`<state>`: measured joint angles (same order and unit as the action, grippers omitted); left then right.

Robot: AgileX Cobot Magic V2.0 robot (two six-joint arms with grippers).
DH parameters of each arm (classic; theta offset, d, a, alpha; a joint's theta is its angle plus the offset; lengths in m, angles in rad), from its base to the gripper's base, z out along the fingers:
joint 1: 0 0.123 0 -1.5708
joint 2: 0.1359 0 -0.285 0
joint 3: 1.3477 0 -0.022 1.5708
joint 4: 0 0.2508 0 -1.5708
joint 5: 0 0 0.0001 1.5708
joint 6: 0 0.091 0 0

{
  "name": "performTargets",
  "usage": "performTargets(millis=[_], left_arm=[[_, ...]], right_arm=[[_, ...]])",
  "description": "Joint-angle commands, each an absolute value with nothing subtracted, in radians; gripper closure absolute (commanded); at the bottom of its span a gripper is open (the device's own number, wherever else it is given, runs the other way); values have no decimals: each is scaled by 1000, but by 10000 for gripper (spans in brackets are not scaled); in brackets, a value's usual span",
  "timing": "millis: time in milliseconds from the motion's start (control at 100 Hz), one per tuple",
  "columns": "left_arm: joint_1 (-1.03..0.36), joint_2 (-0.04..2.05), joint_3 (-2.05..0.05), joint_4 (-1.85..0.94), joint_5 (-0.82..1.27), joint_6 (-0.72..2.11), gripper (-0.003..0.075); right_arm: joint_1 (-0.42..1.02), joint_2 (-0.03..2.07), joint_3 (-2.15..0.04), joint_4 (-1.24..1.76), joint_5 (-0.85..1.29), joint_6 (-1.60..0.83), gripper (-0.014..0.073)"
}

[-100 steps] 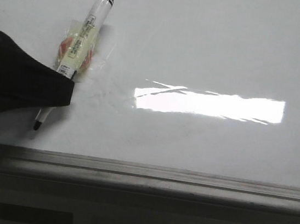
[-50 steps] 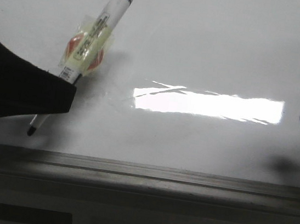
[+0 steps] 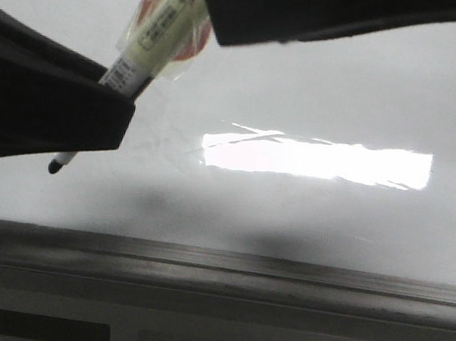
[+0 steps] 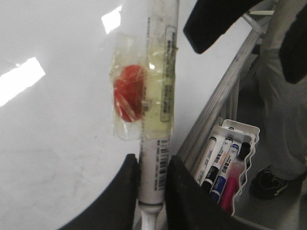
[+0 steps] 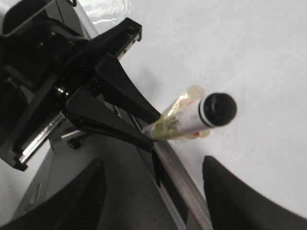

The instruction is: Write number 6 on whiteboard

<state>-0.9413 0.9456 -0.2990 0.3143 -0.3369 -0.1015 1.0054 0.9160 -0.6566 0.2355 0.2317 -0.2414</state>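
- Two claws meet at one marker (image 3: pixel 157 35): the left claw (image 4: pixel 152 178) clamps its lower barrel, tip (image 3: pixel 57 166) raised just off the whiteboard (image 3: pixel 348 85).
- The right claw (image 5: pixel 153 191) gapes wide beside the marker's capped end (image 5: pixel 218 109), seemingly poised to take it over for a better writing grip.
- No 6 shows; the whiteboard near the tip bears only glare (image 3: pixel 318 159) and smudges.

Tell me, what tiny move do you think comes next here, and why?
Probably the right gripper closes in around the cap end of the marker. The left gripper is clamped on the barrel with the bare tip lifted off the whiteboard, and the right fingers are spread open just short of that end. No stroke shows on the board yet, so it may be a handover.
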Motion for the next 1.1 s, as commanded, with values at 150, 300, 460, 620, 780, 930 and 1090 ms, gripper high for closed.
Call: performTargets(millis=[150,300,460,620,780,930,1090], left_arm=[[-949,939,-315,400,-454,-109,741],[-949,939,-285,412,-534,-109,741],[-949,939,-268,412,-543,-110,741],[-949,939,-267,412,-574,-110,741],[-949,939,-267,375,-582,-110,737],[-949,939,-267,370,-580,-114,543],[-949,918,-267,289,-580,-114,312]], right_arm=[[1017,937,-707,342,73,-253,274],[1017,950,-707,342,49,-253,323],[1017,951,-707,345,56,-253,340],[1017,951,-707,355,93,-253,559],[1017,951,-707,363,94,-251,657],[1017,951,-707,347,90,-251,657],[1008,951,-707,402,94,-251,657]])
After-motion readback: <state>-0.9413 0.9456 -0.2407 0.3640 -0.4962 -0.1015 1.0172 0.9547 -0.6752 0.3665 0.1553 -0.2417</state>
